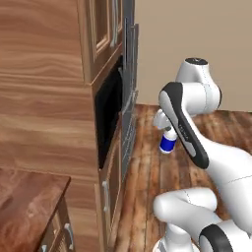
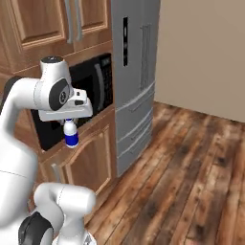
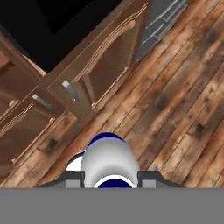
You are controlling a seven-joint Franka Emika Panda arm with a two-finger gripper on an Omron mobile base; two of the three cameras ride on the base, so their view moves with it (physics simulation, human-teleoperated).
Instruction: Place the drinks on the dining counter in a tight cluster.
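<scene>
My gripper [image 1: 167,130] [image 2: 69,122] [image 3: 110,179] is shut on a white bottle with a blue label [image 1: 168,143] [image 2: 71,136] [image 3: 109,159], one of the drinks. It grips the bottle by the top, and the bottle hangs upright high above the wooden floor. In the hand view the two fingers [image 3: 73,178] press against the bottle's sides. A corner of the dining counter [image 1: 27,194], with a reddish-brown top and silver drawer handles, sits at the lower left of the left base view, well left of and below the gripper. The other drinks are out of view.
A tall wood cabinet wall with a black built-in oven [image 1: 109,115] [image 2: 91,86] stands just beyond the gripper. A grey fridge [image 2: 136,72] stands beside it. The wooden floor [image 2: 191,167] stretches to the right toward a beige wall.
</scene>
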